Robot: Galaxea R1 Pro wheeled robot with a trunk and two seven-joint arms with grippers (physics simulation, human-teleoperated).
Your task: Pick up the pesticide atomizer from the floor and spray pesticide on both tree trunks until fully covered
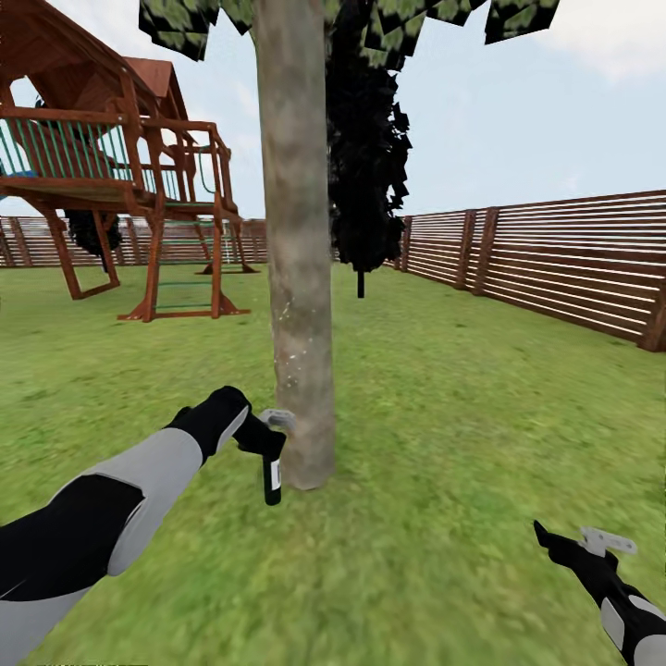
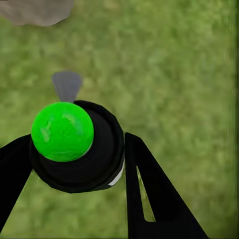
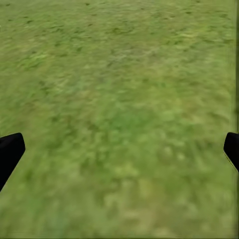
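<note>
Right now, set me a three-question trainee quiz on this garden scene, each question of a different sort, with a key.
1. True or false: the left tool holds the pesticide atomizer close beside the tree trunk.
2. Multiple choice: what lies below the right tool in the right wrist view? A) grey paving B) grass floor C) the fence
3. Fill in: in the left wrist view, the atomizer's top shows a bright ____ cap.

Key: 1 true; 2 B; 3 green
</note>
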